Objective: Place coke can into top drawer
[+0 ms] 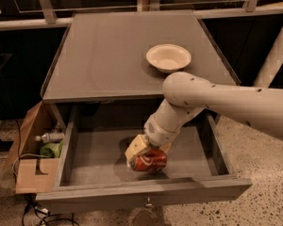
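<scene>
Top drawer [96,160] is pulled fully out toward the near side, inside all visible. Front panel faces the camera, with a small metal pull [146,203] at its lower middle.

Gripper [142,155] is down inside the drawer, roughly centre and slightly toward the near side. Its pale yellowish fingers [136,148] are clamped on the coke can [151,162], one at the can's left end, the other behind its right part.

Coke can lies on its side, long axis running left-right, red body with white lettering facing the camera. It sits low over the drawer floor, just far of the front panel and well apart from both side walls. Cannot tell whether it touches the floor or hangs just above it.

Arm [217,100] comes in from the right edge, crosses over the drawer's right wall, bends at the elbow near the cabinet's front edge and angles down-left into the drawer.

Cabinet top [108,55] is grey and flat. A white bowl [168,57] stands upright on it, right of centre, just far of the arm's elbow.

Left of the cabinet, on the speckled floor [269,201], is an open brown cardboard box [30,175]. In it are a clear bottle [49,137] lying on its side and something green [51,149] beside it.
</scene>
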{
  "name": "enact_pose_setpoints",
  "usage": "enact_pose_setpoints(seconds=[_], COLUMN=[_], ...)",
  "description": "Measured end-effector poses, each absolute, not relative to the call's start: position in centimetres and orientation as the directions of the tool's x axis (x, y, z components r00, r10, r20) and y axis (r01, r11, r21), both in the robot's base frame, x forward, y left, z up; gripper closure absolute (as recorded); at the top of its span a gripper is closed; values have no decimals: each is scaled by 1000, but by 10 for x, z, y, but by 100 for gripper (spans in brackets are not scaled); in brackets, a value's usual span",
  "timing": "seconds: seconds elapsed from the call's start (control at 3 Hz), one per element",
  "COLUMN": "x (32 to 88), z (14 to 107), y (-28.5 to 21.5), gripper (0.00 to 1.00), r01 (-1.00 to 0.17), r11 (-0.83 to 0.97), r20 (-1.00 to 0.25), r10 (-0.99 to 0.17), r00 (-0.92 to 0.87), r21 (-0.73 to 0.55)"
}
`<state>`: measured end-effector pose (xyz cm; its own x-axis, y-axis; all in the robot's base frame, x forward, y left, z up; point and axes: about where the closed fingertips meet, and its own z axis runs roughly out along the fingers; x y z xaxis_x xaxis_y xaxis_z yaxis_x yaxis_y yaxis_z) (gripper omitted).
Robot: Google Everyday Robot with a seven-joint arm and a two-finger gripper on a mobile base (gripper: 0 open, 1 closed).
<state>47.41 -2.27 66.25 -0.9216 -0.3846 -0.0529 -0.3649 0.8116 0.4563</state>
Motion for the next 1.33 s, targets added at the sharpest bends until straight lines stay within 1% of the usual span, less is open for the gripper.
enact_pose_setpoints(seconds=[0.33,0.67,1.0,1.33], x=[472,473,471,471], z=[658,660,660,660], y=[-16,-10,-8,-8], gripper=[100,100,100,100], r01=[-375,-412,-426,-426], r11=[739,643,578,578], r20=[-30,-42,-54,-54], r10=[-434,-509,-549,-549], r00=[-901,-860,-834,-834], r21=[560,645,696,696])
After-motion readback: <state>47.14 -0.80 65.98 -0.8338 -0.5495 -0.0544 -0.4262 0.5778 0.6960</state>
